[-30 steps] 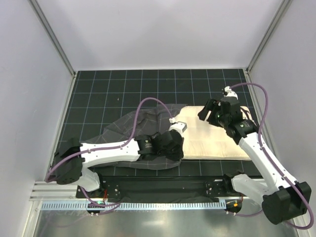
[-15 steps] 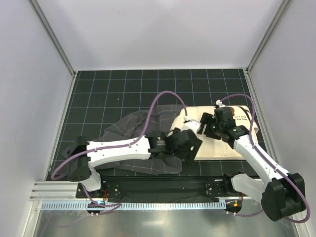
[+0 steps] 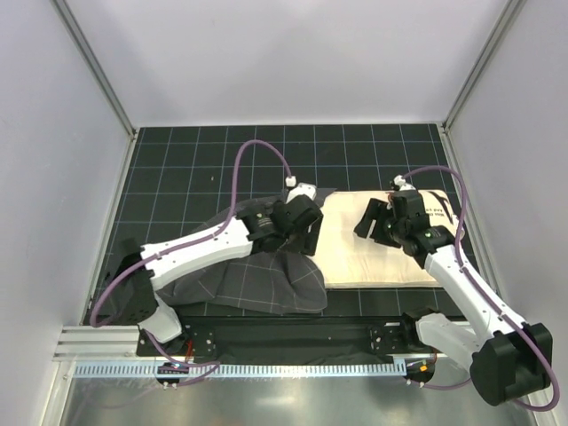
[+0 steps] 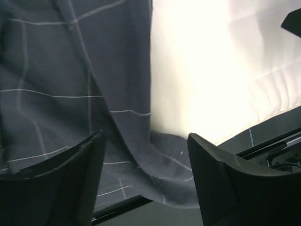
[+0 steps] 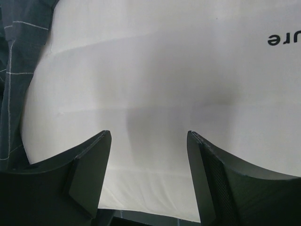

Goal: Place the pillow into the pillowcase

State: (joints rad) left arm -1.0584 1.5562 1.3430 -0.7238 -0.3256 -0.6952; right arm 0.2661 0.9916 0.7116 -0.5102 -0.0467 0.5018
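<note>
The cream-white pillow [image 3: 390,257] lies flat on the right half of the mat, with dark lettering [image 3: 437,210] at its far right corner. The dark grey checked pillowcase [image 3: 253,280] is crumpled to its left, and its edge drapes over the pillow's left end [image 4: 141,70]. My left gripper [image 3: 300,238] hovers over that seam, open, with only loose pillowcase fabric [image 4: 70,70] beneath its fingers [image 4: 96,141]. My right gripper [image 3: 373,226] is open just above the pillow's middle [image 5: 155,70], holding nothing. The pillowcase shows at the left edge [image 5: 19,37] of the right wrist view.
A black gridded mat [image 3: 195,169] covers the table. White enclosure walls [image 3: 53,177] stand on three sides. A metal rail [image 3: 266,368] and both arm bases run along the near edge. Purple cables [image 3: 257,151] arch above both arms.
My left gripper went from shut to open, letting go of the pillowcase, and moved from the pillowcase's near edge back to the seam. My right gripper came down nearer over the pillow.
</note>
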